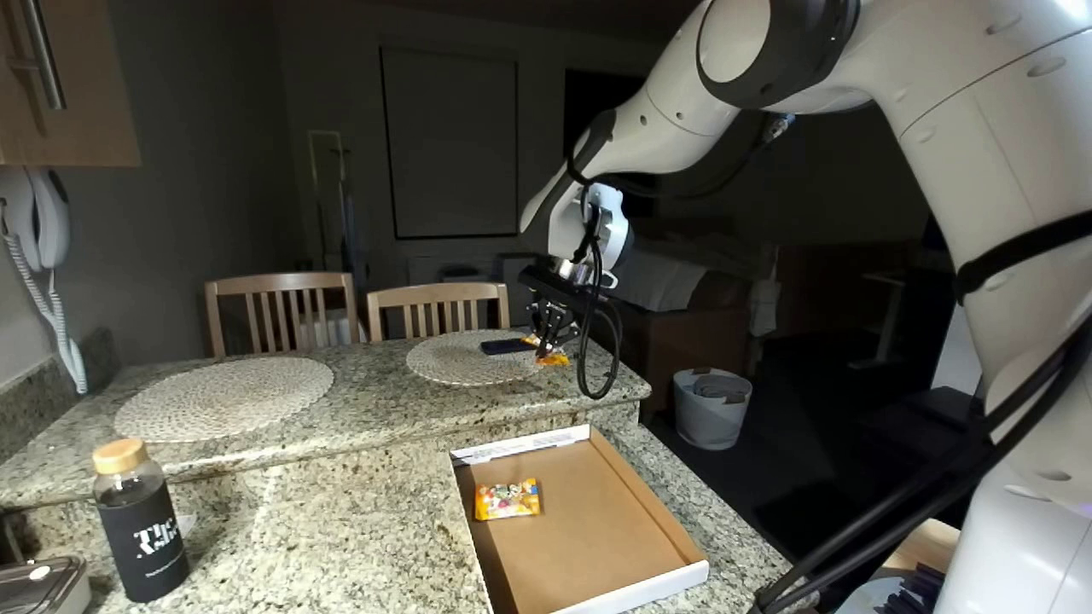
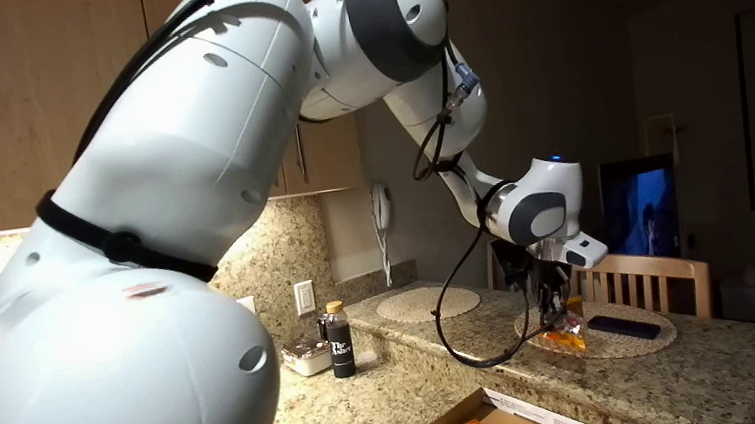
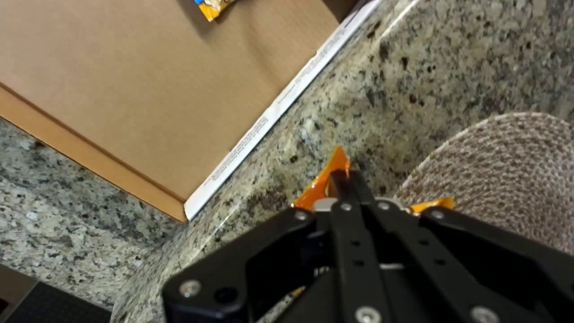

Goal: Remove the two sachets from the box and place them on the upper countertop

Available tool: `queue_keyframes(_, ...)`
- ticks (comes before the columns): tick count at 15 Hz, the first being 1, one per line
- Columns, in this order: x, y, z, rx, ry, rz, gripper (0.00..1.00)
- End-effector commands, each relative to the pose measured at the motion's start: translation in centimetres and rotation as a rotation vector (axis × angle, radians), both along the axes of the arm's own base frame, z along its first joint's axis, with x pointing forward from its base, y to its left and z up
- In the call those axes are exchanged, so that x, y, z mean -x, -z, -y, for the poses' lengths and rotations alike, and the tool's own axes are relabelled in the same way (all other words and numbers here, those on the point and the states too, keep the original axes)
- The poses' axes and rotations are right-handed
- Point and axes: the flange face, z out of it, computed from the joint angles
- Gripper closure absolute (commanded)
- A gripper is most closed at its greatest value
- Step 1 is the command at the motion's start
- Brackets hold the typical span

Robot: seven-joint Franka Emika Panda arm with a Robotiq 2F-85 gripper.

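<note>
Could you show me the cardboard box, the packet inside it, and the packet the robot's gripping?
Cardboard box (image 1: 589, 524): in an exterior view, on its bare floor.
Loose packet (image 1: 508, 501): in an exterior view, on its printed front.
Gripped packet (image 3: 320, 184): in the wrist view, on its larger orange flap.

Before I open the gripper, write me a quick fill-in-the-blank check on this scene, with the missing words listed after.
1. The gripper is shut on ____ of the two sachets.
2. The other sachet lies in the cardboard ____.
3. The upper countertop carries ____ round woven placemats.
4. The bottle stands on the ____ of the two granite tiers.
Missing words: one; box; two; lower.
</note>
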Motion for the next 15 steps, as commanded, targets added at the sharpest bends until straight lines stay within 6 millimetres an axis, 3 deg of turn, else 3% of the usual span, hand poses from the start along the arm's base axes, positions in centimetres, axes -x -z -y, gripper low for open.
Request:
queue_keyframes(1, -1.6, -0.3, 1.5, 0.004, 0.103, 0.012, 1.0)
queue_keyframes(4, -2.2, -0.3, 2.0, 0.002, 0.144, 0.012, 1.0)
queue_keyframes(6, -2.5, -0.2, 2.2, 0.003, 0.168, 0.016, 0.72)
queue_keyframes(13, -3.2, -0.1, 2.2, -0.007, 0.18, 0.025, 0.29)
queue_keyframes(15, -2.4, 0.2, 1.7, -0.051, 0.138, -0.036, 0.16)
